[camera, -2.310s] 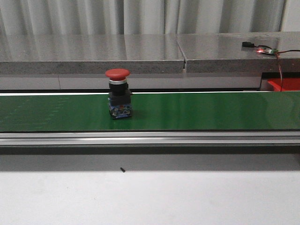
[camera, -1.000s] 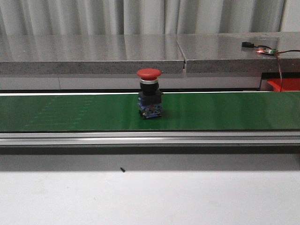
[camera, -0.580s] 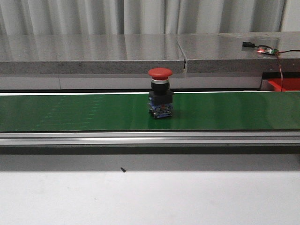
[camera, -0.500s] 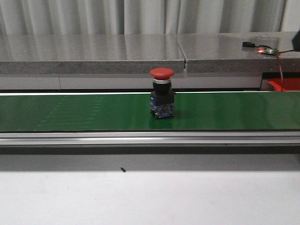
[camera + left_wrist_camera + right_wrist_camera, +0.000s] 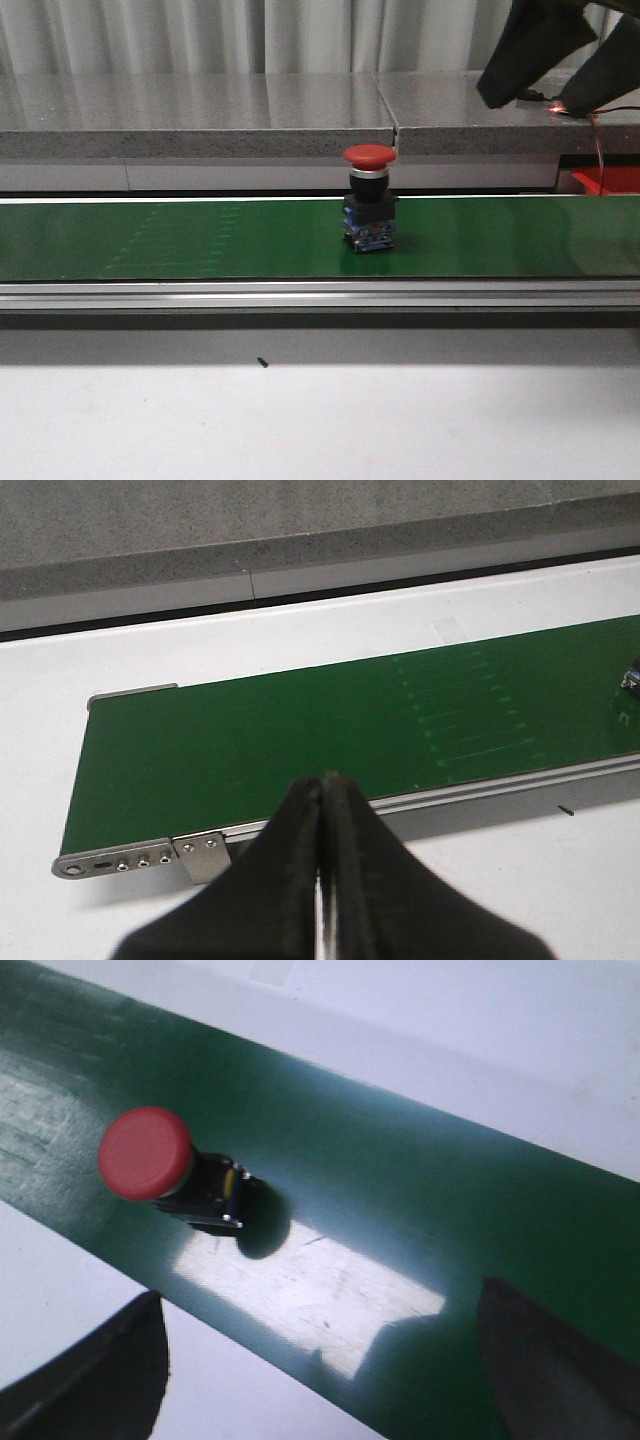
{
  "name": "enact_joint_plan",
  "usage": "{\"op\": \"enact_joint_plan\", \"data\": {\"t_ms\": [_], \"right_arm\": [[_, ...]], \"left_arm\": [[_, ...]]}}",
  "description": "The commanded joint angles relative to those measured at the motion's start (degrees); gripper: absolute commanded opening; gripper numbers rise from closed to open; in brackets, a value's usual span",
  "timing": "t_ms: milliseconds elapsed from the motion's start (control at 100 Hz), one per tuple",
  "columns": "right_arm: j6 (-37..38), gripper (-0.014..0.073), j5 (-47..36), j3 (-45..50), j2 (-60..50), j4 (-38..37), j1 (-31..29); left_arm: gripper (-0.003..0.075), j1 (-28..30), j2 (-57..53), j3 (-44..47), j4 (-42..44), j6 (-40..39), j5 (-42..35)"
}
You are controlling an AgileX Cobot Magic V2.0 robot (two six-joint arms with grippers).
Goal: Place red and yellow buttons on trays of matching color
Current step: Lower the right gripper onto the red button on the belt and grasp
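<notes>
A red button [image 5: 369,156] with a black and blue body stands upright on the green belt [image 5: 150,240], a little right of centre. My right gripper [image 5: 530,100] hangs open above and to the right of it, with nothing between its fingers. The right wrist view looks down on the red button [image 5: 145,1153], which is well ahead of the open right gripper [image 5: 320,1365]. My left gripper [image 5: 322,780] is shut and empty over the near rail at the belt's [image 5: 300,720] left end. A red tray [image 5: 606,181] shows at the far right. No yellow button or yellow tray is in view.
A grey stone counter [image 5: 200,110] runs behind the belt. On it, near the right gripper, is a small circuit board with a red light [image 5: 566,108]. An aluminium rail [image 5: 320,295] borders the belt's near side. A black speck [image 5: 261,362] lies on the white table.
The red button has ridden the belt to the right, from left of centre to right of centre. My right gripper has come into the front view at the top right.
</notes>
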Motion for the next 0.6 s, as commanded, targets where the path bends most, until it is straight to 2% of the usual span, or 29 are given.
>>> {"op": "enact_joint_plan", "data": {"t_ms": [0, 210, 590], "right_arm": [[-1.5, 0.0623, -0.1, -3.4, 0.3, 0.7, 1.4], [-5.5, 0.0623, 4.9, -7.4, 5.4, 0.7, 4.7], [-6.0, 0.0623, 4.5, -13.9, 13.6, 1.1, 7.9]], "left_arm": [[-0.0019, -0.4, 0.5, -1.5, -0.6, -0.2, -4.1], [-0.0019, -0.4, 0.5, -1.5, -0.6, -0.2, -4.1], [-0.0019, -0.4, 0.5, -1.5, -0.6, -0.2, -4.1]]}}
